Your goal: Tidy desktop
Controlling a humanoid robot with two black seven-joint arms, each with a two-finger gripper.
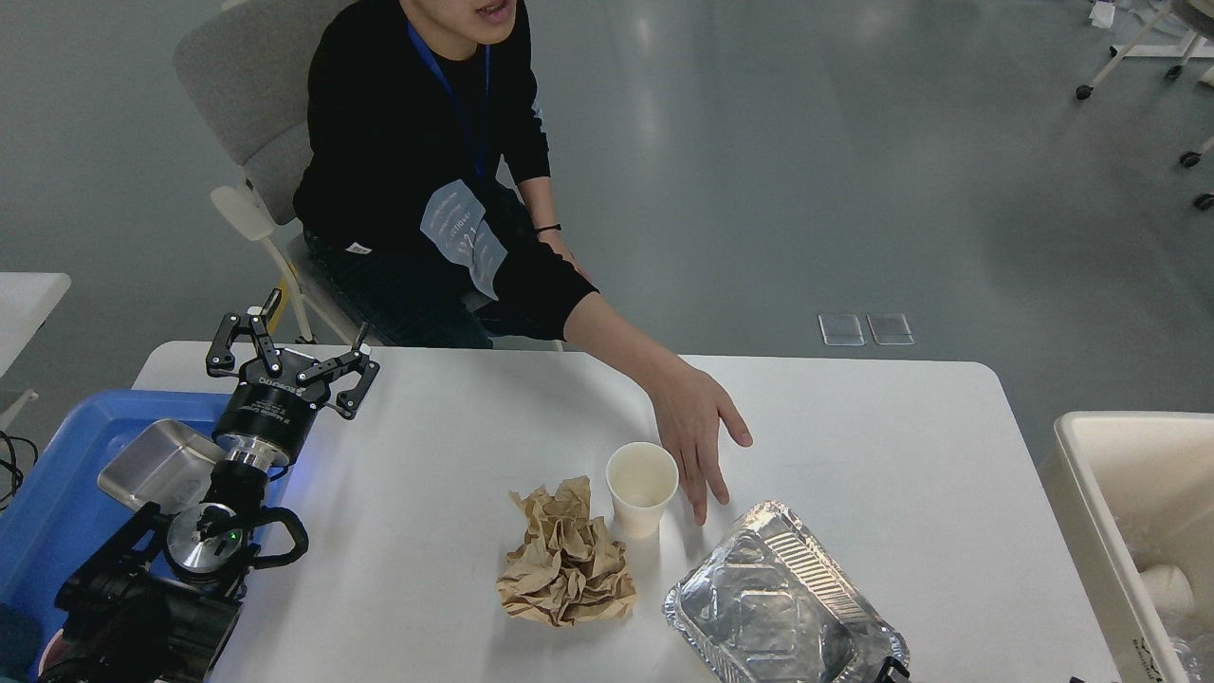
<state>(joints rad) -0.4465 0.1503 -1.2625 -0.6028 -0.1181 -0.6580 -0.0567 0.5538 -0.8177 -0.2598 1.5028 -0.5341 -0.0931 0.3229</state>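
Across the lower half of your head view lies the desktop (948, 455), white with rounded corners. Take the paper cup (642, 488) near its middle as your landmark. Just left of the cup and slightly nearer to you sits a crumpled wad of brown paper (567, 567), touching the cup's base or nearly so. Right of the cup and nearer to you lies a foil tray (782, 602), turned at an angle to the table edge. Immediately right of the cup, a seated person's hand (697, 427) rests palm down, fingers extended toward the tray. Far left of the cup you see your left gripper (289, 359) raised over the desktop's left edge, its two fingers spread apart and holding nothing. Below it, a blue tray (57, 512) carries a small metal pan (161, 463). Far right of the cup stands a cream bin (1091, 512). Your right gripper lies mostly outside the view.
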